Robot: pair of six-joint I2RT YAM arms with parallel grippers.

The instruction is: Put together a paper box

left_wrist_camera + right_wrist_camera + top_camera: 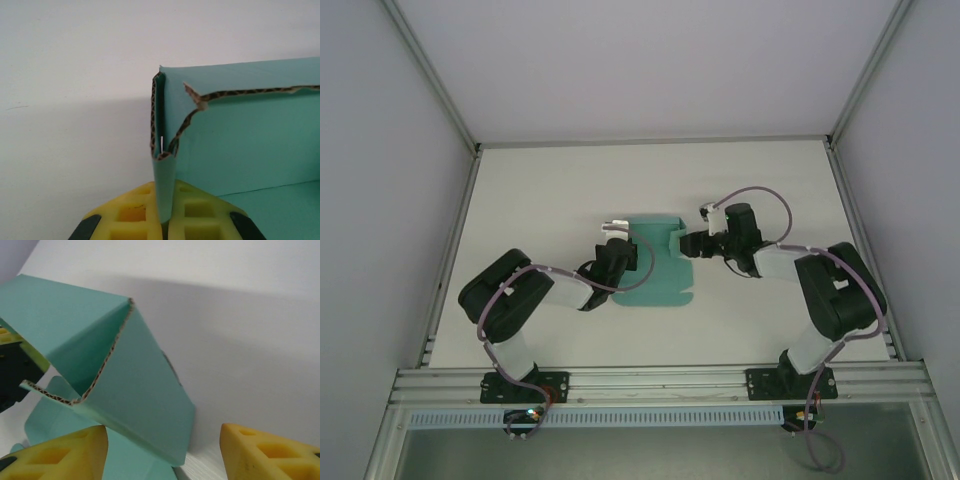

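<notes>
- Paper box (656, 266) sat mid-table (540, 190), between my two grippers, base panel flat on the white surface.
- It was teal-green corrugated card, plain, only partly folded: flaps stood up, no closed box shape.
- Left wrist view: an upright wall of the box (250, 140) with a corner flap folded in, brown fluted core showing along the cut edges.
- My left gripper (165, 220) was clamped on that thin flap, yellow pads (132, 215) pressed to either side.
- My right gripper (165, 460) was released, jaws spread wide, with a tilted, creased flap (135, 390) between them.
- From above: left gripper (620, 243) at the left edge, right gripper (686, 243) at the right.
</notes>
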